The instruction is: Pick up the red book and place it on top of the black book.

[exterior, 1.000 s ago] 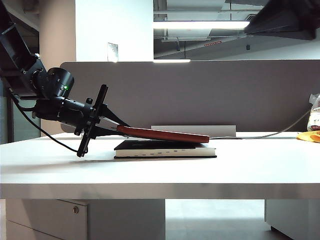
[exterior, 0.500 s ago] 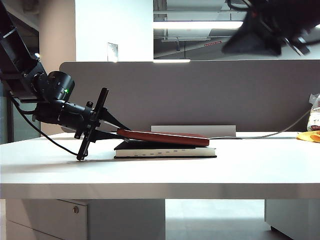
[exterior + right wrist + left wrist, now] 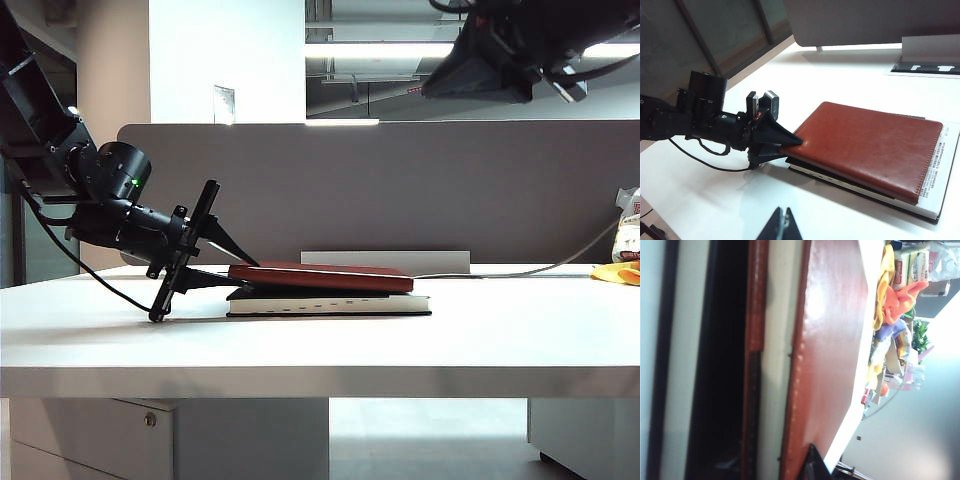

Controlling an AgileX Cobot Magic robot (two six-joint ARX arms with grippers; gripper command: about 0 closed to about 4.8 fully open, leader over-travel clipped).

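Resting slightly tilted on the black book (image 3: 330, 303), the red book (image 3: 320, 277) covers most of it, its cover nearly level and its edges close to lined up with the book below. The pair sits on the white table (image 3: 500, 340), in front of the grey partition (image 3: 450, 190).

From where I stand, the left gripper (image 3: 228, 272) reaches in low from the left, its arm slanting down toward the table. Its upper finger rests at the left corner of the red book's cover, the lower one slips in under that same corner, just above the black book. The right wrist view shows the fingers (image 3: 785, 142) tapering to points right at that corner (image 3: 802, 142). The jaws bracket the corner, but whether they pinch it or have let go I cannot tell. The left wrist view is filled close-up by the glossy red cover (image 3: 825, 355), with a finger tip (image 3: 812, 465) at its near edge.

The right gripper (image 3: 781, 225) hangs high above the table, well apart from both books, and its fingertips meet in a narrow point: closed, holding nothing. Its arm (image 3: 510, 45) shows only as a dark shape at the upper right of the exterior view.
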